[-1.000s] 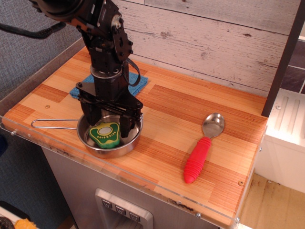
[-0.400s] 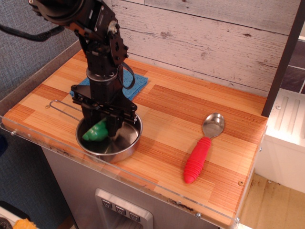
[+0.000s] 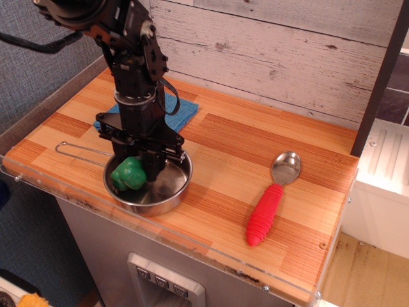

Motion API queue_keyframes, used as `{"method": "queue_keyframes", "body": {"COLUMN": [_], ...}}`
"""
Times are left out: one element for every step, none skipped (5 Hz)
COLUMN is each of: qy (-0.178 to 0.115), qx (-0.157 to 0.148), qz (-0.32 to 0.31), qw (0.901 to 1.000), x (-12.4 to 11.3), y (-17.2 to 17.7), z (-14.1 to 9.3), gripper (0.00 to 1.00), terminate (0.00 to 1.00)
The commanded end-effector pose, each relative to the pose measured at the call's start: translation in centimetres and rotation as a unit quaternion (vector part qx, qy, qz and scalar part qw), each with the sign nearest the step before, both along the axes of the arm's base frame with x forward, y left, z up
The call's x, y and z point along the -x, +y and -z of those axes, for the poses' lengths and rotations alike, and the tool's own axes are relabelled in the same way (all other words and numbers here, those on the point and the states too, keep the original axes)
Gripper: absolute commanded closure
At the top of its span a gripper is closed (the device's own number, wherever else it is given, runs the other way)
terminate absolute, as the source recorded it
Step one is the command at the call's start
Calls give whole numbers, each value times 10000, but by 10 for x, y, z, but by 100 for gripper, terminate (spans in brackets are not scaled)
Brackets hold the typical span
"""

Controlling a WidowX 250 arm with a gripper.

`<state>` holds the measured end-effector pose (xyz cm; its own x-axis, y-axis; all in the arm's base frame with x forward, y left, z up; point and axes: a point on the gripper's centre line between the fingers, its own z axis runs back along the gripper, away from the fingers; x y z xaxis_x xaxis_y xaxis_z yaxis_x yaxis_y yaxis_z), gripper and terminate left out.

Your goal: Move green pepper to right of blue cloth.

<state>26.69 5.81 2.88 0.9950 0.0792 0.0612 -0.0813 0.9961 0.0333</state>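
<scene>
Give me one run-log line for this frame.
phase: lifting | gripper: shut on green pepper | pepper: in steel pan | blue cloth: behind arm | spoon: untouched, right

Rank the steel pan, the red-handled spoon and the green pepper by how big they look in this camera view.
1. Steel pan, counting its wire handle.
2. Red-handled spoon.
3. Green pepper, partly hidden by the gripper.

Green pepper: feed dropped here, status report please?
Gripper shut on green toy pepper, in round steel pan. Blue terry cloth behind arm. Its right side bare wood.
</scene>
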Motion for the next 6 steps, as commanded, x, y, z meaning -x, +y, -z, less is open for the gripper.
{"method": "queue_keyframes", "body": {"qy": [-1129, -1122, -1041, -984, -1024, -1082], "qx": [199, 176, 124, 61, 2, -91], "qz": [42, 393, 708, 836, 840, 889], "qw": [9934, 9927, 9920, 9916, 9912, 9901], "x": [-37, -59, -82, -103, -124, -136], "y": [5, -16, -44, -67, -77, -78], "z": [-79, -77, -60, -40, -24, -16], "gripper": [100, 100, 100, 100, 100, 100], "terminate": [0, 0, 0, 0, 0, 0]}}
